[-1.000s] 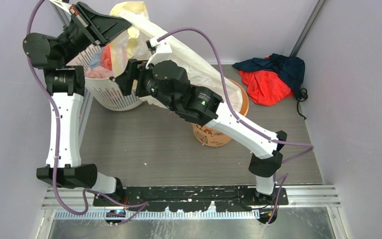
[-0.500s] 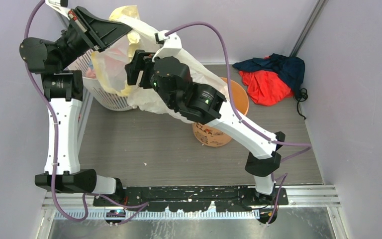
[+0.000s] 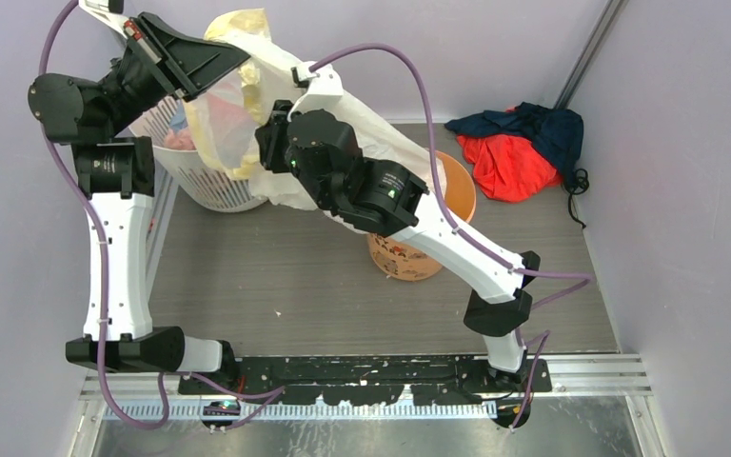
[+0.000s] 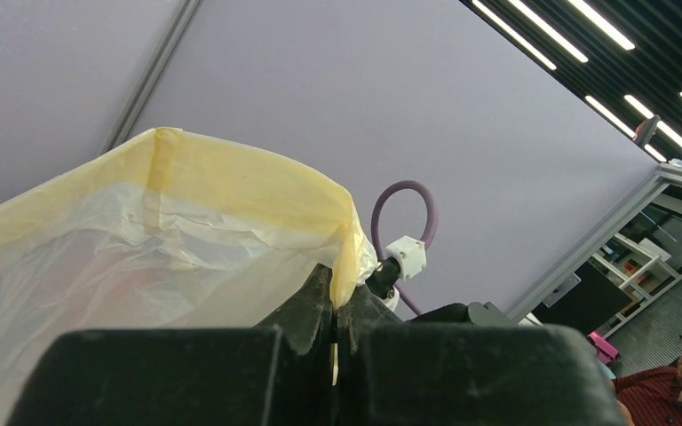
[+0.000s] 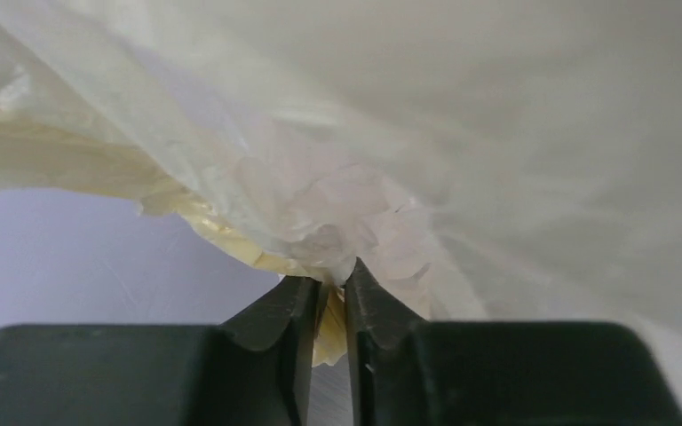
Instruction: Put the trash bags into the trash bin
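Step in hand: gathering the trash bag (image 3: 219, 124) in the air so it can be fed into the trash bin (image 3: 405, 257); I judge the task partly under way, not finished.
Left end effector (image 4: 333, 302): jaws pressed together on the bag's yellow edge, holding it high at the far left.
Right end effector (image 5: 336, 284): jaws nearly together, with a crumpled bunch of the pale film pinched between them, lower down the bag.
Trash bag: off the worktop (image 3: 276, 276), stretched between the two grips above the white slotted basket (image 3: 205, 181). Its long tail slopes down to the right toward the bin.
Bag's low end: it reaches the bin's orange rim, but the right arm hides how much, if any, lies inside.
Trash bin: upright on the worktop right of centre, a short gap from the basket and close to the red and navy cloth heap (image 3: 519, 152) at the far right.
Next move calls for: carrying both gripped parts rightward and down over the bin's mouth, then letting go only once the film is inside the rim.
Risk: the film is thin, slack and longer than the bin, so it may drape over the rim, snag on the basket or billow back out.
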Controlling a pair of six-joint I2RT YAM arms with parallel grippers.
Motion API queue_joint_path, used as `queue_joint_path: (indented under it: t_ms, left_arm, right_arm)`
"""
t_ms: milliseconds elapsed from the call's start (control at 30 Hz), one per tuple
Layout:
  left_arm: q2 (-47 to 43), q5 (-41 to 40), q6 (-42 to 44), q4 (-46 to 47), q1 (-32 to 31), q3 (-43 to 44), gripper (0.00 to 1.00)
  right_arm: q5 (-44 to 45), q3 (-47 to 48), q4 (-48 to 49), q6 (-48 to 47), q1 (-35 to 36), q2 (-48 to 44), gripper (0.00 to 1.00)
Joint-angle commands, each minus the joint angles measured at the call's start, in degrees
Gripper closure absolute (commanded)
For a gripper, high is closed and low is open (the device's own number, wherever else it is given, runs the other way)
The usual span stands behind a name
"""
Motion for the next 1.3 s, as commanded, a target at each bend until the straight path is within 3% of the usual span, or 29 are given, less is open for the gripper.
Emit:
queue_joint_path:
  t_ms: [0, 100, 267, 400, 533, 833, 1033, 1267]
  left_arm:
    - [-0.9, -0.2, 0.5, 0.5, 1.9, 2.0, 1.00]
    - [-0.8, -0.1, 0.5, 0.6, 3.8, 1.4, 1.00]
    - [0.5, 0.3, 0.2, 0.4, 7.9, 0.8, 1.00]
    - [1.6, 0.8, -8.2, 11.7, 9.9, -1.1, 0.99]
    - [2.4, 0.7, -15.8, 21.3, 10.0, -1.2, 0.88]
    - [2.5, 0.1, -18.8, 30.3, 10.0, -6.3, 0.63]
    - [1.3, -6.1, -24.5, 47.4, 10.0, -16.6, 0.58]
    - [-3.1, -9.8, -22.0, 50.5, 9.9, -32.9, 0.60]
  right_arm:
    - [0.2, -0.4, 0.5, 0.8, 0.3, -2.5, 0.83]
    - [0.8, -2.4, 0.1, 0.1, 0.4, -4.8, 0.97]
    - [0.9, -8.8, 1.7, -2.1, 0.3, -11.2, 0.99]
    - [-1.4, -12.1, 3.4, -4.2, 0.3, -16.1, 0.99]
    - [-5.1, -11.1, 2.6, -5.9, 0.4, -18.3, 0.99]
    - [-9.1, -10.6, -2.4, -9.8, 0.1, -23.9, 0.99]
    - [-10.1, -15.2, -4.1, -11.1, -0.9, -33.2, 0.99]
    - [-11.0, -16.1, -8.1, -13.2, -1.0, -41.5, 0.99]
